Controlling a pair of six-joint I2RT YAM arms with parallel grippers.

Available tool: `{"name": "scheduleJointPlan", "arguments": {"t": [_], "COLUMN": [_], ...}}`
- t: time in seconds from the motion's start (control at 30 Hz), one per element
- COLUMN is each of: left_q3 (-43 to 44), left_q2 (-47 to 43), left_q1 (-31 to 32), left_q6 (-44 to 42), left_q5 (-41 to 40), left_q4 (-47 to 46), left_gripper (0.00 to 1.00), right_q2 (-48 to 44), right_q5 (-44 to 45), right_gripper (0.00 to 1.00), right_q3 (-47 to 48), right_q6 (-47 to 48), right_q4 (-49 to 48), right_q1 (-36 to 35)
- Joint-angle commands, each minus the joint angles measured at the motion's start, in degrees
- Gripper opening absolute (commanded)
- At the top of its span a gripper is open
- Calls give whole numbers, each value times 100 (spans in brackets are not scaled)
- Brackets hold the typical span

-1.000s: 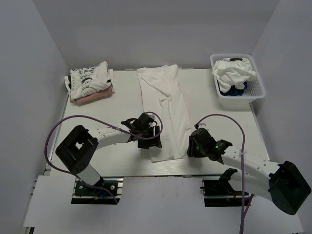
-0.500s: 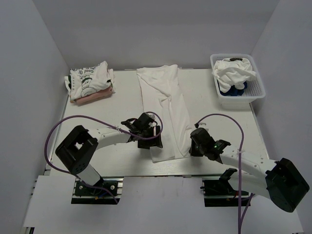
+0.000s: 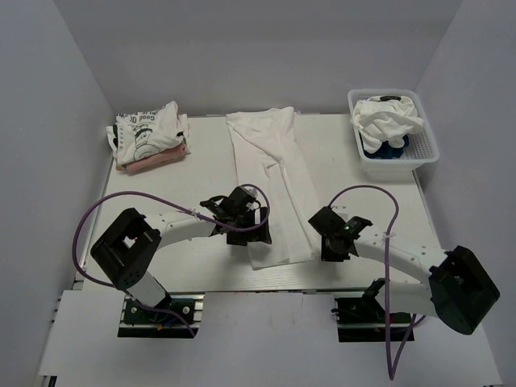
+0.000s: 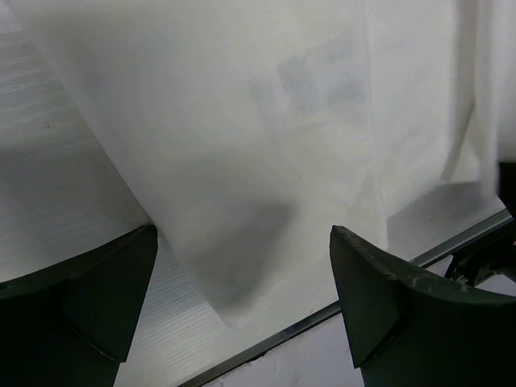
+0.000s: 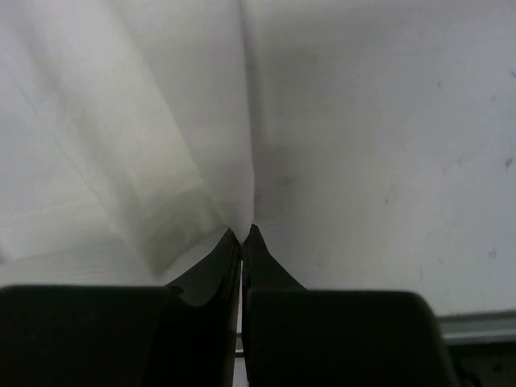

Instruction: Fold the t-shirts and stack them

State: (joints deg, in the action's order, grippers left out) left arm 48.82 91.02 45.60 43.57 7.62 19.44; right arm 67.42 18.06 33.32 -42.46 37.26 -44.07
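Note:
A white t-shirt [image 3: 274,173], folded into a long strip, runs from the back of the table towards its near edge. My left gripper [image 3: 251,234] stands open over the strip's near left corner. In the left wrist view that white t-shirt corner [image 4: 234,234] lies on the table between the wide-apart fingers of the left gripper [image 4: 243,234]. My right gripper [image 3: 320,227] is at the strip's near right edge. In the right wrist view the right gripper [image 5: 243,234] is shut, with the edge of the white t-shirt [image 5: 161,145] pinched at its tips.
A stack of folded t-shirts [image 3: 149,133], white with print over a pinkish one, sits at the back left. The white lattice basket [image 3: 419,153] at the back right holds a white t-shirt [image 3: 387,117] and a blue one [image 3: 383,149]. The table's near edge [image 4: 322,310] lies just past the shirt corner.
The right gripper has moved slightly right at the shirt's near right edge and shut on it. The left gripper has opened wider over the near left corner.

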Motion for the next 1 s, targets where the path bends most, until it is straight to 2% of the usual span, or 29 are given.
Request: {"name": "scheduleJointPlan", "arguments": {"t": [0.0, 0.13, 0.2, 0.3, 0.4, 0.43, 0.57, 0.67, 0.83, 0.87, 0.93, 0.97], "left_q3": [-110, -109, -109, -4, 102, 102, 49, -74, -127, -127, -127, -127], "left_q2": [152, 205, 205, 205, 153, 74, -251, -532, -665, -665, -604, -603], "left_q1": [-17, -69, -69, -69, -69, -69, -69, -17, -17, -17, 36, 36], "left_q6": [-121, -173, -174, -226, -226, -226, -157, -104, -103, -103, -51, -51], "left_q5": [-445, -498, -498, -551, -612, -673, -613, -393, -340, -340, -340, -340], "left_q4": [446, 578, 578, 796, 1200, 1289, 1527, 1528, 1457, 1457, 1405, 1404], "left_gripper": [99, 99, 99, 99, 99, 99, 99, 99, 99, 99, 99, 99], "right_q2": [463, 746, 729, 528, 36, -96, -1001, -1143, -371, -265, 104, 262], "right_q5": [468, 742, 638, 365, -30, -318, -760, -901, -489, -279, -207, -137], "right_gripper": [0, 0, 19, 30, 52, 56, 57, 57, 56, 51, 48, 42], "right_q3": [245, 544, 544, 605, 772, 807, 834, 711, 728, 737, 737, 755], "right_q6": [-561, -887, -765, -492, -35, 9, 746, 1169, 1389, 1389, 1415, 1390], "right_q4": [1467, 1890, 1821, 1663, 1513, 1417, 723, 169, -113, -165, -279, -306], "right_q1": [-110, -215, -242, -277, -242, -225, -224, -233, -224, -224, -233, -224]}}
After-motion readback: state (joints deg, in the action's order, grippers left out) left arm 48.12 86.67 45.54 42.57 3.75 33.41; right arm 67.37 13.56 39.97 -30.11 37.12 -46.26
